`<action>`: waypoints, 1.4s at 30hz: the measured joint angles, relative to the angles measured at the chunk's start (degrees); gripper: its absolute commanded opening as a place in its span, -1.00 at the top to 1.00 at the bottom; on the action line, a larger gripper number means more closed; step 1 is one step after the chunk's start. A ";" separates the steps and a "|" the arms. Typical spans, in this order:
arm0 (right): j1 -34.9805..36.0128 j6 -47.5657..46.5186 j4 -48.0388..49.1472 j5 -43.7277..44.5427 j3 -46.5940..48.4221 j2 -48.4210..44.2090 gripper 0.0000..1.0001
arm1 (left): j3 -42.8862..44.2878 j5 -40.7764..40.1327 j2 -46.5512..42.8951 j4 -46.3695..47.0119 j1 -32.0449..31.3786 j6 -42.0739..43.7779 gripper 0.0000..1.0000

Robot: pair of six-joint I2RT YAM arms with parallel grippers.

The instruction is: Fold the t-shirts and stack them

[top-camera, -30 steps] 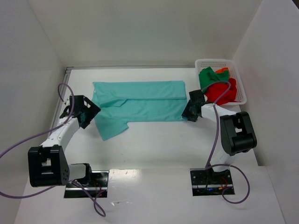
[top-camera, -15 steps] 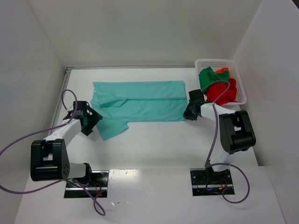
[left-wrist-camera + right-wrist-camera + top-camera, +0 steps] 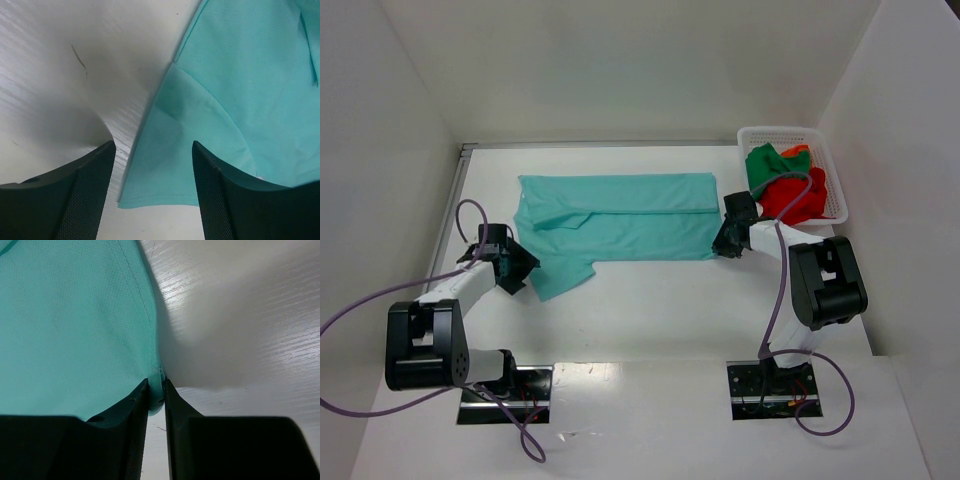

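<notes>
I see the teal t-shirt (image 3: 620, 215) flat on the table (image 3: 650, 310), far-middle, top edge folded down, one sleeve (image 3: 560, 272) sticking out toward the left arm. Left gripper (image 3: 152, 150): fingers spread wide over that sleeve's hem, nothing pinched. Right gripper (image 3: 156, 390): pinched narrow on the shirt's right hem edge. Green shirt (image 3: 765, 165), red shirt (image 3: 790, 200) and orange shirt (image 3: 798, 150) sit bunched in the white basket (image 3: 776, 130), far right.

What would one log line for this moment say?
left gripper: open, above teal t-shirt sleeve | right gripper: shut on teal t-shirt edge | basket: holds green, red, orange shirts
</notes>
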 measured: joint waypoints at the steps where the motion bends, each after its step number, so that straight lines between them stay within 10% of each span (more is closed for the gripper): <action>1: 0.00 0.02 0.00 0.00 0.00 -0.02 0.53 | 0.00 0.15 0.11 0.11 0.00 0.07 -0.39; 15: 0.00 -0.02 -0.02 -0.09 0.00 0.00 0.59 | 0.13 1.27 2.58 2.89 0.09 1.68 0.12; 24: 0.00 -0.17 -0.02 -0.15 0.00 0.00 0.82 | 0.13 1.51 3.82 3.39 0.09 2.64 1.00; 42: 0.00 -0.11 -1.88 0.04 3.80 0.00 1.00 | 9.79 4.46 -0.44 -2.34 0.09 7.13 1.00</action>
